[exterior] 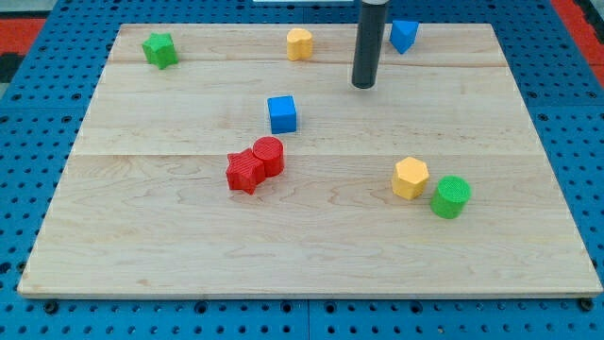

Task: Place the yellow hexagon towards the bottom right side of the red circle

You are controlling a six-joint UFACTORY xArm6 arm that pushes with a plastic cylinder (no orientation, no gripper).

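The yellow hexagon (410, 178) lies at the view's right, touching or nearly touching a green cylinder (450, 196) at its lower right. The red circle (269, 155) stands near the board's middle, touching a red star-shaped block (245, 172) at its lower left. My tip (364, 85) is near the view's top, well above and left of the yellow hexagon and up and to the right of the red circle, touching no block.
A blue cube (282, 114) sits just above the red circle. A second yellow block (299, 43) and a blue block (404, 35) sit at the top, either side of the rod. A green star (159, 49) is at top left. The wooden board (142, 246) lies on a blue pegboard.
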